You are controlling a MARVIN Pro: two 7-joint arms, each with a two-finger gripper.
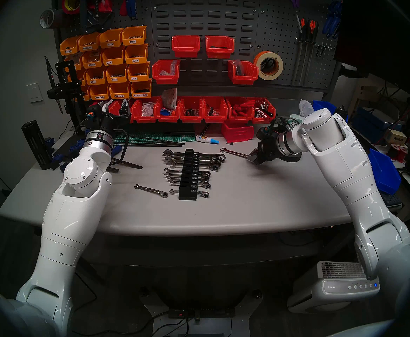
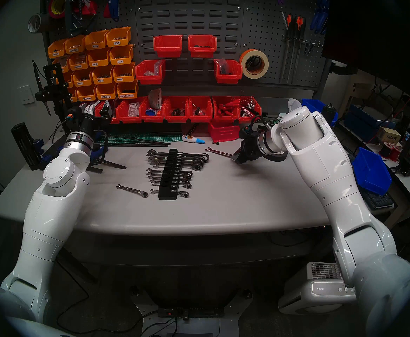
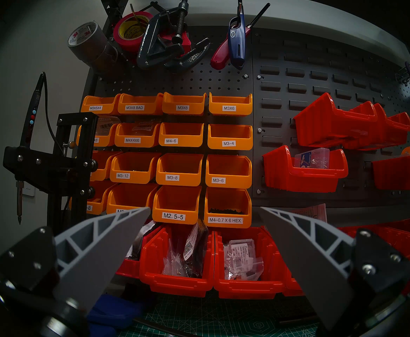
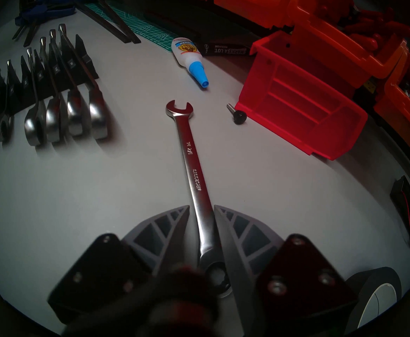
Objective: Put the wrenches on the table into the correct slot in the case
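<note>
Bare grey table (image 1: 259, 198) around right tool (image 4: 202, 213), fingers straddling long wrench (image 4: 194, 163); left tool (image 3: 205, 211) apart.

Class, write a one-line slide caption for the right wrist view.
Right hand straddling the long wrench on the table, beside the case.

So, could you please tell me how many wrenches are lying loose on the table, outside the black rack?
2. The longer wrench lies right of the rack, its shaft between the right gripper's fingers. The shorter wrench lies left of the rack's near end.
</note>
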